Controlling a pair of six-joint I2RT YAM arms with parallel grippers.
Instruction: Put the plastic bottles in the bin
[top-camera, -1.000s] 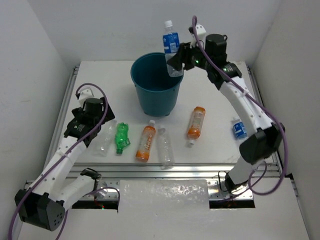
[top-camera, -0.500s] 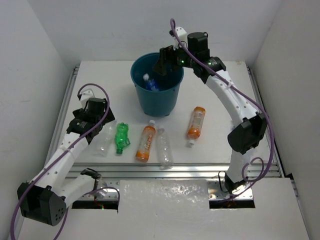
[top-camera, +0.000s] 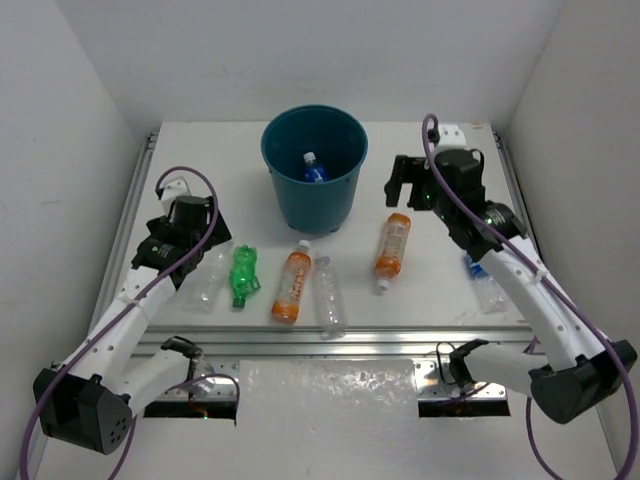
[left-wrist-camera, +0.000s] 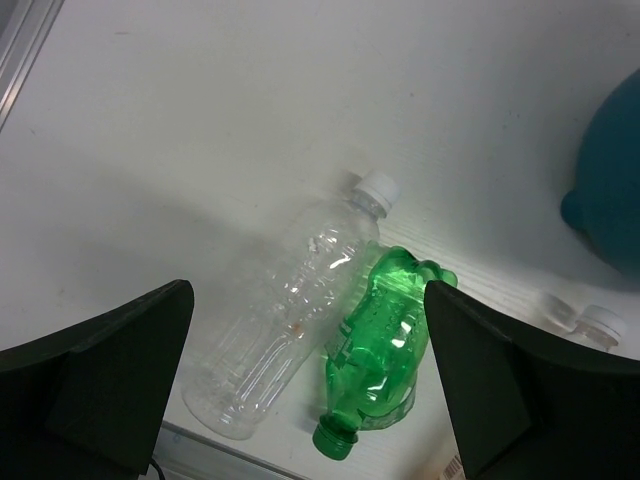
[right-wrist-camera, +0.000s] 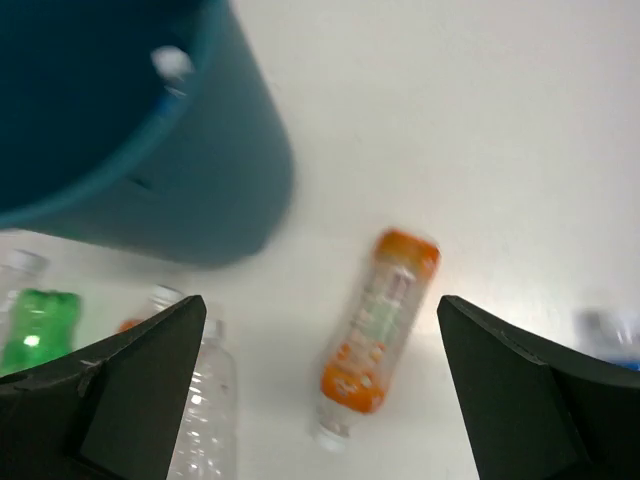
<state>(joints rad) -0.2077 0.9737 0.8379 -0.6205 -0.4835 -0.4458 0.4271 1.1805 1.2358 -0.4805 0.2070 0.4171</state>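
Right wrist view is showing the right gripper (right-wrist-camera: 320, 385) hanging spread wide over the orange bottle (right-wrist-camera: 375, 320), which is lying flat near the bin (right-wrist-camera: 150, 130) — a good grasp is calling for a straight descent, jaws crossing its labelled middle. Meanwhile the left gripper (left-wrist-camera: 310, 370) is hovering agape over a clear bottle (left-wrist-camera: 285, 320) touching a crumpled green bottle (left-wrist-camera: 385, 340), and one blue-labelled bottle (top-camera: 313, 168) is lying inside the bin.
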